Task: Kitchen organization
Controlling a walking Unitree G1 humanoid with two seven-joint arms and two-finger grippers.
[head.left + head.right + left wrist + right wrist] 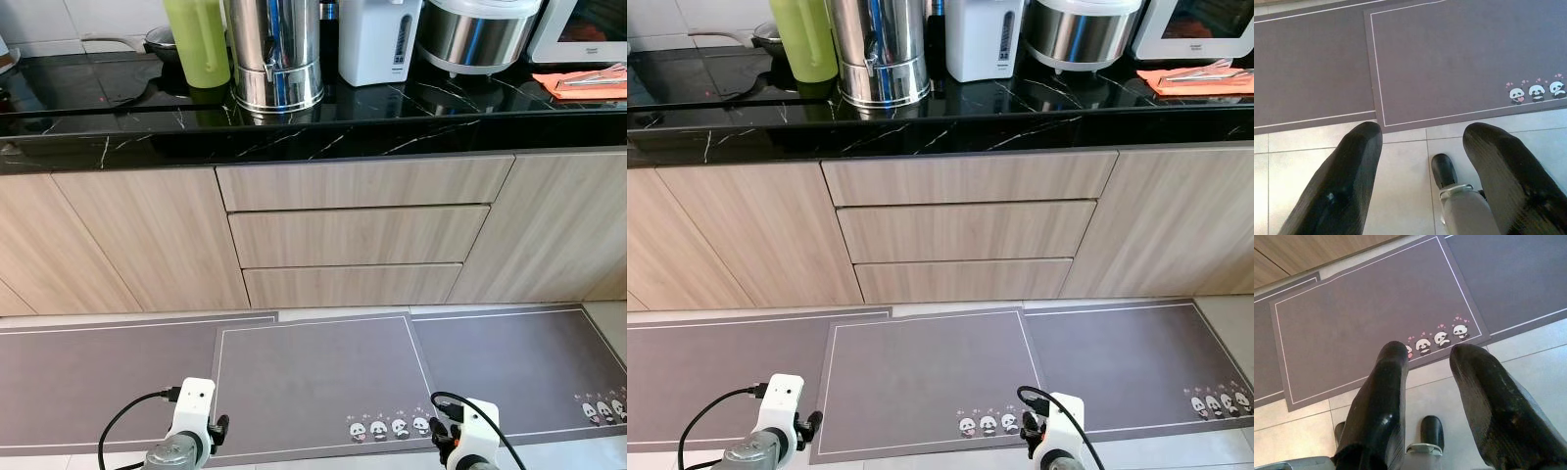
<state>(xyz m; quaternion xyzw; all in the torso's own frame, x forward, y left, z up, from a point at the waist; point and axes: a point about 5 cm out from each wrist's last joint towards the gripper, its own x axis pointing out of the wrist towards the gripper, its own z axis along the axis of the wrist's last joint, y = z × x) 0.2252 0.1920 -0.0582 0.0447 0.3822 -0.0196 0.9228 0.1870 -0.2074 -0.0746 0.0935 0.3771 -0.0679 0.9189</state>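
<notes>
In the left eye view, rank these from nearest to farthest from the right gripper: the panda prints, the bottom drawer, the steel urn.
1. Panda prints, on the mat just left of the right gripper.
2. Bottom drawer, ahead, above the mat.
3. Steel urn, on the counter, farthest.

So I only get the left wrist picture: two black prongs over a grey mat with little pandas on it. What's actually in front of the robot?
Observer: A wood-look cabinet with three stacked drawers, under a black countertop.
Operator: Anything standing on top of it?
Observer: Yes, in a row there's a green jug, a steel urn, a white water boiler and a rice cooker.
Operator: And the other claw, is it doing anything?
Observer: The right claw hangs open above the grey mat, holding nothing.
</notes>
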